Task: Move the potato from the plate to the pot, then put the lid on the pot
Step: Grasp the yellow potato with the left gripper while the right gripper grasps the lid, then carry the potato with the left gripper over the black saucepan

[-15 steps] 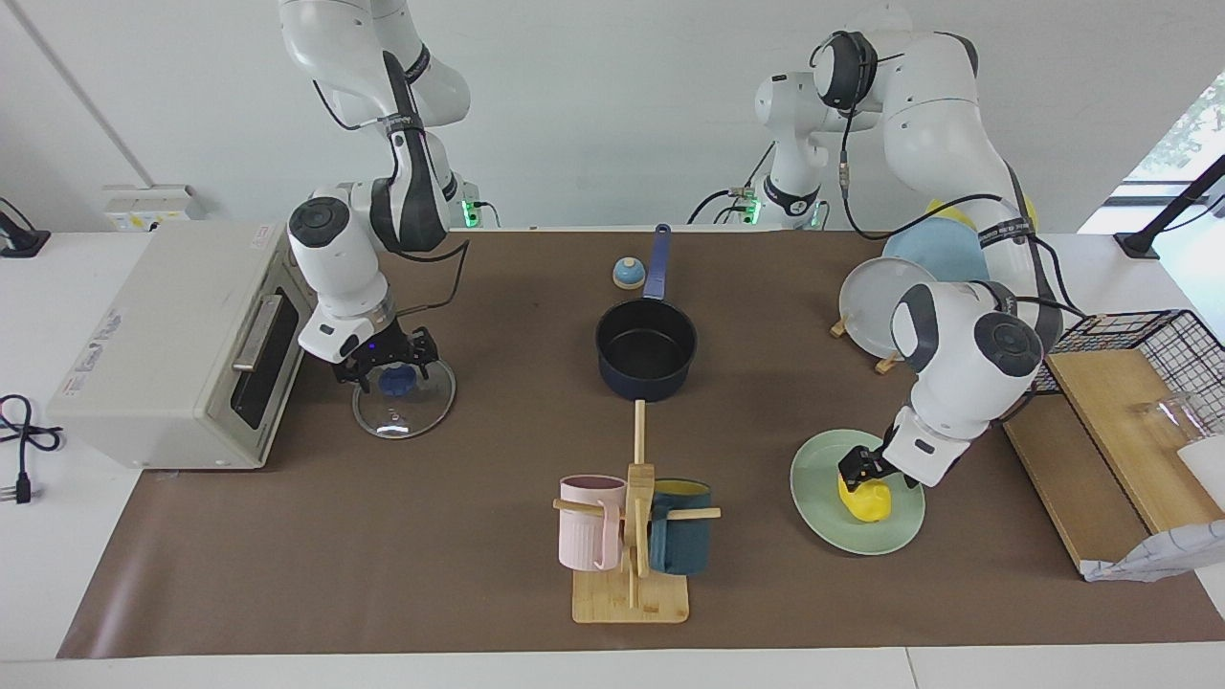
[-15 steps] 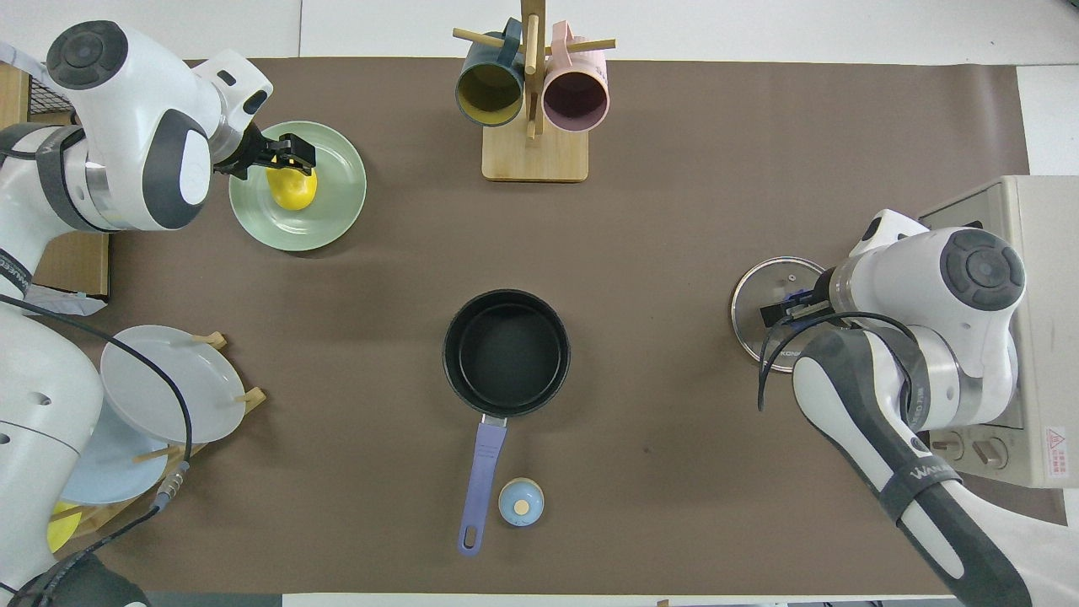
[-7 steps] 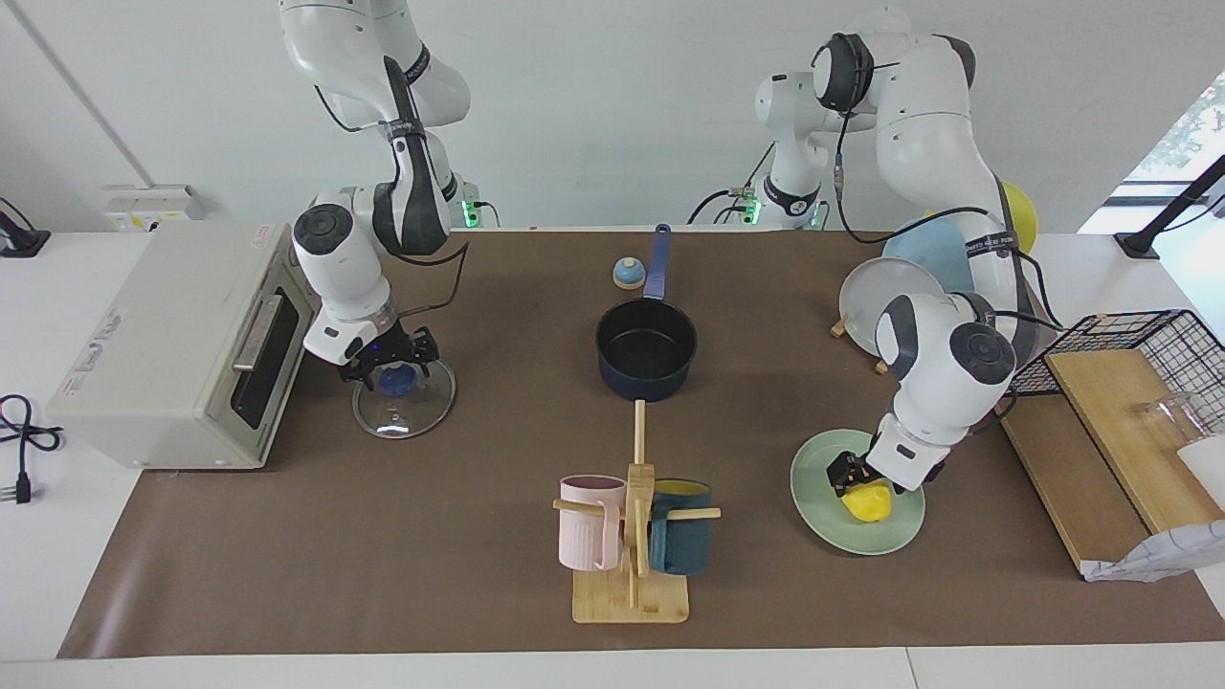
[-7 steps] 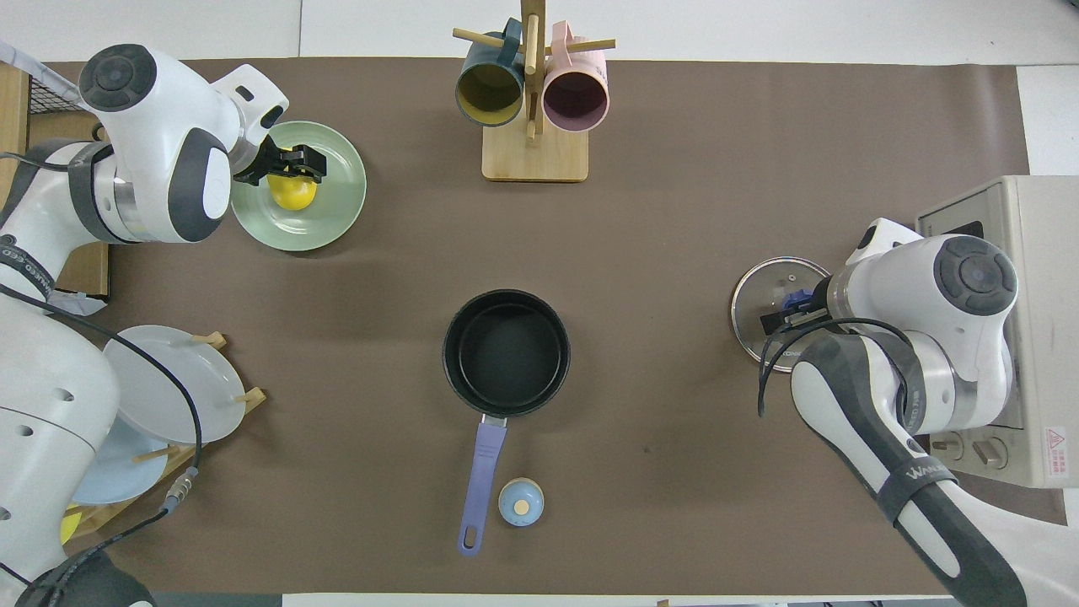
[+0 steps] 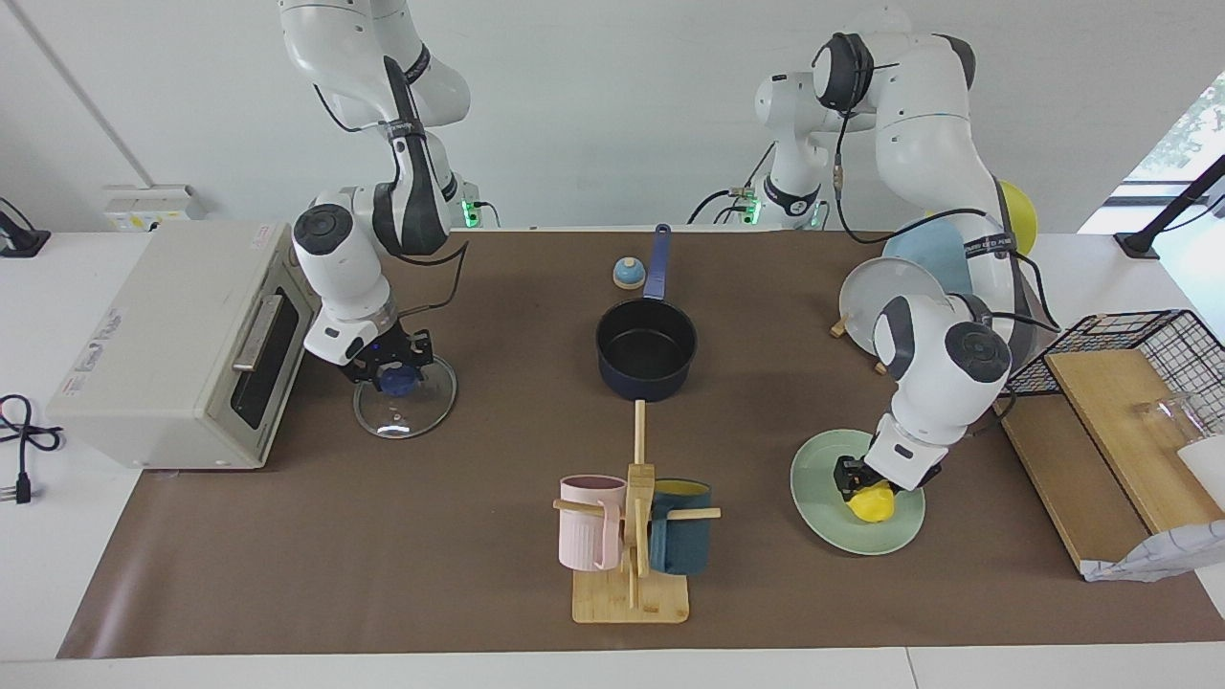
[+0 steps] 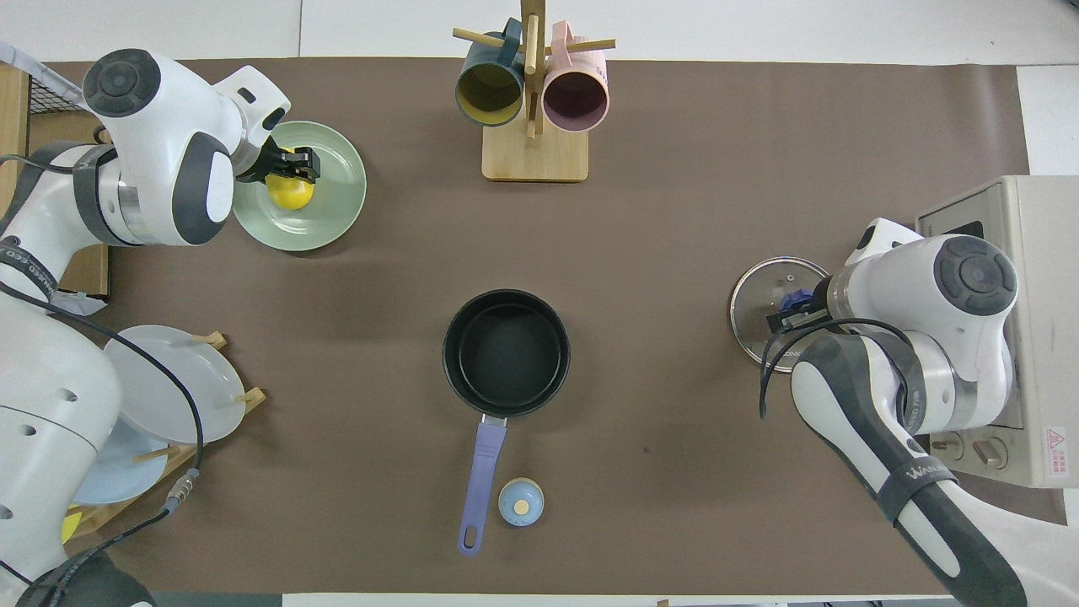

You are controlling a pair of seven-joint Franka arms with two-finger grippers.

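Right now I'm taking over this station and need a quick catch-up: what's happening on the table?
Both arms have a grip on their things. The left gripper is shut on the yellow potato, which sits on the green plate. The right gripper is shut on the blue knob of the glass lid, which lies flat in front of the toaster oven. The pot stands empty mid-table, so nothing has gone in.
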